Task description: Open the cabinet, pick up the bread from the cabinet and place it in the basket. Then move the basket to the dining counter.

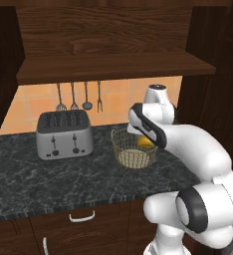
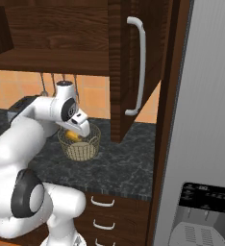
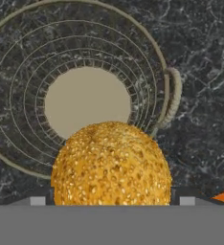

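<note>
Two-finger gripper [image 3: 112,201] holds the round golden-orange sesame bun [image 3: 111,165] between widely spread jaws, directly above the round pale-gold wire mesh basket [image 3: 80,86]; in the hand view the bun overlaps the basket's rim, tan base showing past it. Basket [image 1: 133,149] stands mid-depth on the black speckled granite countertop [image 1: 49,179], toward its right end, open stone before it up to the front edge. Silver four-slot toaster [image 1: 64,134] sits well apart to the left, bare counter between. Overhead, dark brown wooden wall cabinet door [image 2: 133,67] hangs open, right of the basket, beside a grey refrigerator [image 2: 206,120].
</note>
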Available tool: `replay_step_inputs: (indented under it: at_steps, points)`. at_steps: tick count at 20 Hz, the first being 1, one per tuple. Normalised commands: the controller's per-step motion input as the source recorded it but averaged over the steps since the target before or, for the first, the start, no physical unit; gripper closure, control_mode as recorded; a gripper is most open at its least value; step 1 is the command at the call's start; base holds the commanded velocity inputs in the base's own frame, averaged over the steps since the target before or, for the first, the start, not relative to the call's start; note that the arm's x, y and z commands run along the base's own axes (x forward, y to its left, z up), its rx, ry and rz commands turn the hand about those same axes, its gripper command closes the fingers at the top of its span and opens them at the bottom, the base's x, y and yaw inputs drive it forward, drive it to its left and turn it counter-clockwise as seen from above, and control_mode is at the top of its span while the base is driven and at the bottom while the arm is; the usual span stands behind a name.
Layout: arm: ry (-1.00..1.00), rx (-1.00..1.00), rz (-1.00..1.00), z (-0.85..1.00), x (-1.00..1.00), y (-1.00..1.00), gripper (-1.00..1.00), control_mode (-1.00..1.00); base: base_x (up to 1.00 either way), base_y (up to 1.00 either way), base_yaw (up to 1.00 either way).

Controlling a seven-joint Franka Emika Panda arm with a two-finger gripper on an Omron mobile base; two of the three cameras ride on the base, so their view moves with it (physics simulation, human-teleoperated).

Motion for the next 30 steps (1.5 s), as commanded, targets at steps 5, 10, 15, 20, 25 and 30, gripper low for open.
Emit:
replay_step_inputs:
  at_steps: [5, 10, 15, 20, 25, 30]
  points:
    - [0.06, 0.0, 0.0, -0.22, 0.67, 0.09, 1.0, -1.0, 0.0, 0.0, 0.0]
    - [0.06, 0.0, 0.0, -0.61, 0.36, 0.0, 1.0, -1.0, 0.0, 0.0, 0.0]
    - [0.03, 0.0, 0.01, -0.7, 0.3, 0.01, 1.0, -1.0, 0.0, 0.0, 0.0]
    - [0.0, 0.0, 0.0, -0.42, 0.36, 0.1, 1.0, -1.0, 0.0, 0.0, 0.0]
    - [0.0, 0.0, 0.0, -0.4, 0.25, 0.14, -1.0, -1.0, 0.0, 0.0, 0.0]
    - [0.0, 0.0, 0.0, -0.05, 0.07, 0.05, -1.0, -1.0, 0.0, 0.0, 0.0]
